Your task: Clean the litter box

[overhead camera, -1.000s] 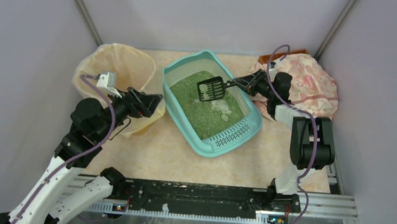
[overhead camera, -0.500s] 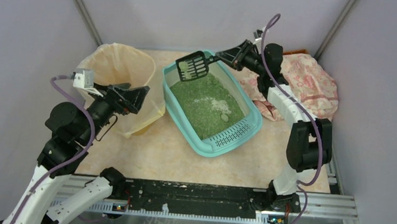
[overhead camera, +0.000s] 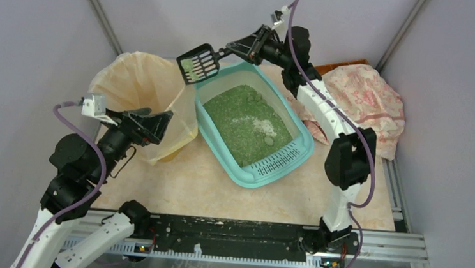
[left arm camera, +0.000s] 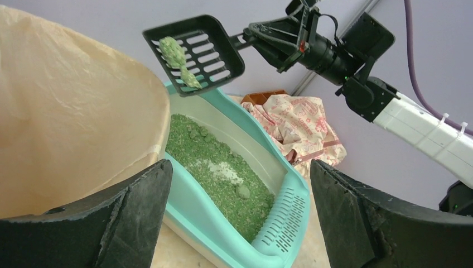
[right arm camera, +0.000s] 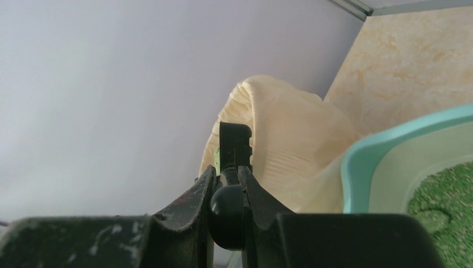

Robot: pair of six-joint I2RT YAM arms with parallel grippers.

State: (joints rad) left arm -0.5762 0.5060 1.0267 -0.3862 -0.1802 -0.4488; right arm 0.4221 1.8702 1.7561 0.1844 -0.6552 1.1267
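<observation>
Top external view: the litter box (overhead camera: 278, 159) sits mid-table, grate end toward me, with the bag-lined bin (overhead camera: 138, 81) just beside it on its left. My right gripper (overhead camera: 242, 46) is clamped on the black scoop's (overhead camera: 199, 62) handle, the scoop raised over the box's far-left corner with a green clump (left arm camera: 175, 53) aboard. My left gripper (overhead camera: 162, 122) hovers near the bin, fingers wide apart and empty. I judge the step in hand is carrying waste to the bin: next, keep the scoop level, clear the rim, then tip.

Litter box (overhead camera: 279, 159): 1. Left of it, lined bin (overhead camera: 130, 77): 1. Right of it, floral cloth (overhead camera: 369, 99): 1. Above its far corner, scoop (overhead camera: 198, 63): 1; clumps (left arm camera: 172, 49) aboard: seemingly 2.
</observation>
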